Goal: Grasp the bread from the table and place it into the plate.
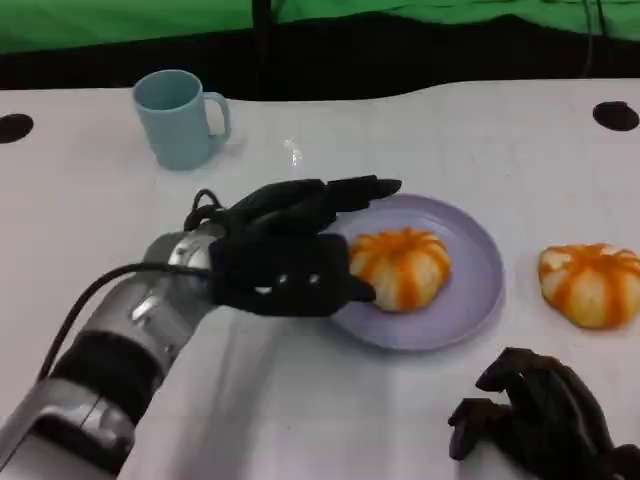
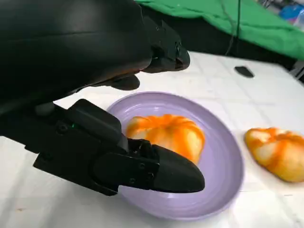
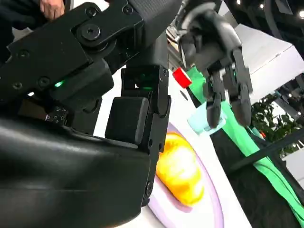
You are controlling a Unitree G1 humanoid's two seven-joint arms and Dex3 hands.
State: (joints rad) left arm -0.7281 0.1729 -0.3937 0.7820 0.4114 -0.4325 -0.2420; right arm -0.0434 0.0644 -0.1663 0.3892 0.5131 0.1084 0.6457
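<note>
An orange-striped bread bun (image 1: 402,266) lies in the lilac plate (image 1: 480,300) at the table's middle. My left hand (image 1: 300,250) hovers over the plate's left rim, its fingers spread and holding nothing. In the left wrist view the thumb and fingers (image 2: 156,171) stand apart around the bun (image 2: 168,135) without touching it. A second bun (image 1: 592,284) sits on the table to the right of the plate. My right hand (image 1: 540,415) hovers near the front right edge, empty. The right wrist view shows the bun (image 3: 180,173) on the plate (image 3: 209,209) and my left hand (image 3: 218,52) above it.
A light blue mug (image 1: 180,118) stands at the back left. Two dark round holes (image 1: 615,115) (image 1: 14,127) mark the table's far corners. Green cloth hangs behind the table's back edge.
</note>
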